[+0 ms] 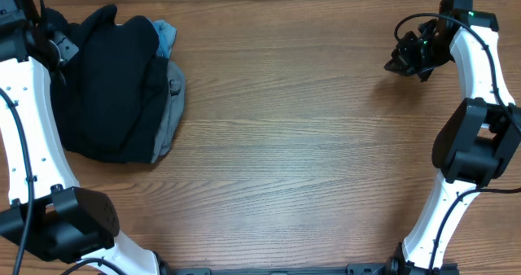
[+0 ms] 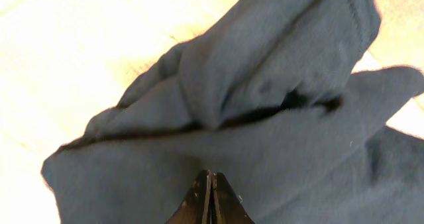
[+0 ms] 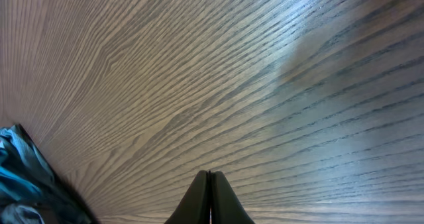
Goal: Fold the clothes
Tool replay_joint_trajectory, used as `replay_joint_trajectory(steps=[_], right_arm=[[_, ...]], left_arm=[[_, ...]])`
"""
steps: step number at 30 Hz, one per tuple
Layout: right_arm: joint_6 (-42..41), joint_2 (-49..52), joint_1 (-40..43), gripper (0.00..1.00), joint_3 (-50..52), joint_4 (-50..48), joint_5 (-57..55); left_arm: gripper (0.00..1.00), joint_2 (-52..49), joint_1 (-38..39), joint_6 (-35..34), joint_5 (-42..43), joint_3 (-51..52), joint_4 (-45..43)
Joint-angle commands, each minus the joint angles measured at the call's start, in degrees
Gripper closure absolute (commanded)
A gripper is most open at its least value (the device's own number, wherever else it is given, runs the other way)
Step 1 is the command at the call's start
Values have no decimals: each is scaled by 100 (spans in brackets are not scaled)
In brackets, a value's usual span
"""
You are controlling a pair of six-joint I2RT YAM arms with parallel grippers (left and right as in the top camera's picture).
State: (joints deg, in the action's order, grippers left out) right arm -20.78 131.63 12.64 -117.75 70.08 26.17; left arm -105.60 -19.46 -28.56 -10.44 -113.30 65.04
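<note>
The clothes (image 1: 110, 88) lie as a crumpled black heap at the table's far left. In the left wrist view the black fabric (image 2: 278, 85) fills over half the picture, bunched in thick folds. My left gripper (image 1: 59, 51) hovers at the heap's left edge; its jaws (image 2: 211, 179) are pressed together well above the cloth, with nothing between them. Far off at the back right, my right gripper (image 1: 395, 65) hangs above bare wood. It is shut and empty (image 3: 210, 176).
A light-blue garment (image 1: 165, 36) and a grey one (image 1: 169, 104) stick out from under the black heap on its right side. A bit of blue cloth (image 3: 20, 181) shows at the lower left of the right wrist view. The wooden table (image 1: 293, 145) stretches between the arms.
</note>
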Motion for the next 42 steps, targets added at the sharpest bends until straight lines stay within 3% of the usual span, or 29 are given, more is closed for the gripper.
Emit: replay_joint_trajectory(steps=[1,6,12,14,18,25,28,32,42], right_arm=[[15,-114,-22,96,-164,31,50],[15,-114,-22,96,-164,122,48],[15,-114,-22,96,-164,166,48],[15,-114,-22,96,-164,162,48],[15,-114,-22,96,-164,151,50],[424,-321,-514,96,-166,-96,179],[1150,-680,-1064,96,-166,-894,870],[1231,-909,-1626,96,-166,-1569,640],[1182,-909,-1788,96,-166,-1663,549]], left_arm=[[96,-435,37,114,-146,61,-146],[96,-691,26,214,-505,-4,-289],[96,-420,48,461,-1355,-1117,-302],[96,-411,57,461,-1047,-1432,-302],[96,-520,195,1073,887,-1366,-669],[96,-1224,715,2332,1569,-1115,-544],[96,-1506,686,2343,1351,-1115,-396],[96,-1534,557,2343,776,-1123,-293],[96,-1180,555,2518,-382,-1137,-608]])
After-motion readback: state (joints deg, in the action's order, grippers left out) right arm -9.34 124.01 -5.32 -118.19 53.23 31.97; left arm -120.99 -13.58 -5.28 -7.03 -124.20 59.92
